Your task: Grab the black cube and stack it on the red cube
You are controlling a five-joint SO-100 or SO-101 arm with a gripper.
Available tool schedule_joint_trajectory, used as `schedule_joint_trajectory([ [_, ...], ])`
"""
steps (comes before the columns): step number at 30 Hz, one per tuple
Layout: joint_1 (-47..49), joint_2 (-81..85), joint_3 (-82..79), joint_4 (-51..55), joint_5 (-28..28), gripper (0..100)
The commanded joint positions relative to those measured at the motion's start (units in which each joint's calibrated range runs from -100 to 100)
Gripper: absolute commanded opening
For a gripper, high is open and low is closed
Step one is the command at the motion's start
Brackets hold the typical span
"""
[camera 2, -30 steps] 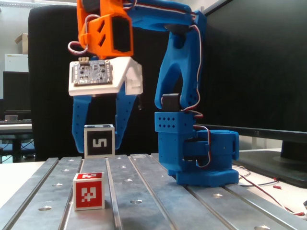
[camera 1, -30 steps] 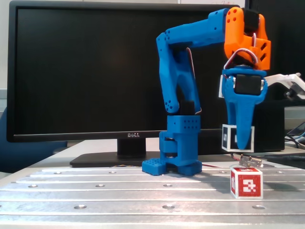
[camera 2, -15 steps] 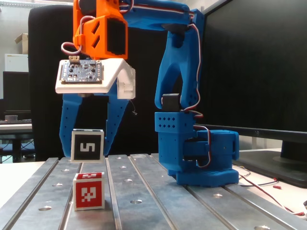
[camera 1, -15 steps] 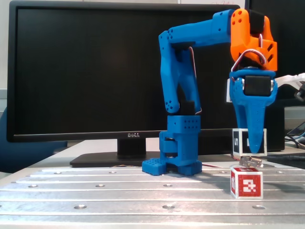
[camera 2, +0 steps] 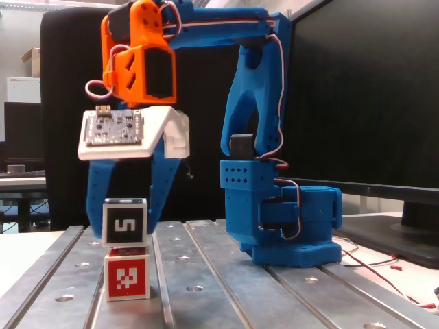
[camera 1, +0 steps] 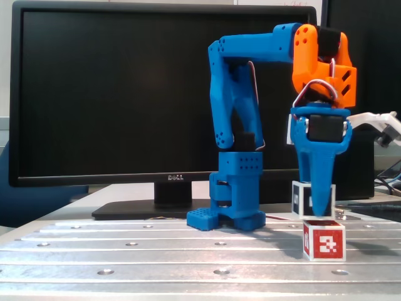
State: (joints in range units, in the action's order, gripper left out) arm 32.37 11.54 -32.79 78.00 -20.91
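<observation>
The black cube (camera 2: pixel 125 223) with the white "5" mark is held just above the red cube (camera 2: pixel 127 275) on the metal table. In a fixed view the black cube (camera 1: pixel 301 197) is half hidden behind a blue finger, just above the red cube (camera 1: pixel 324 239). My gripper (camera 2: pixel 123 229) points straight down with its two blue fingers (camera 2: pixel 162 192) on either side of the black cube, pressed against its sides. The gripper (camera 1: pixel 321 213) also shows in the other fixed view.
The arm's blue base (camera 1: pixel 235 200) stands behind the cubes on the slotted aluminium table (camera 1: pixel 156 251). A large black monitor (camera 1: pixel 113 94) fills the background. A white bracket with a circuit board (camera 2: pixel 113 130) hangs on the wrist. Red wires (camera 2: pixel 384 274) trail beside the base.
</observation>
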Motion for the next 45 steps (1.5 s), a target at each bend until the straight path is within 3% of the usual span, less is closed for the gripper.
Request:
schedule_joint_trajectory([
  [1,0.52,0.4,0.9,-0.31,0.08,17],
  [45,1.85,0.24,0.09,-2.2,-2.92,17],
])
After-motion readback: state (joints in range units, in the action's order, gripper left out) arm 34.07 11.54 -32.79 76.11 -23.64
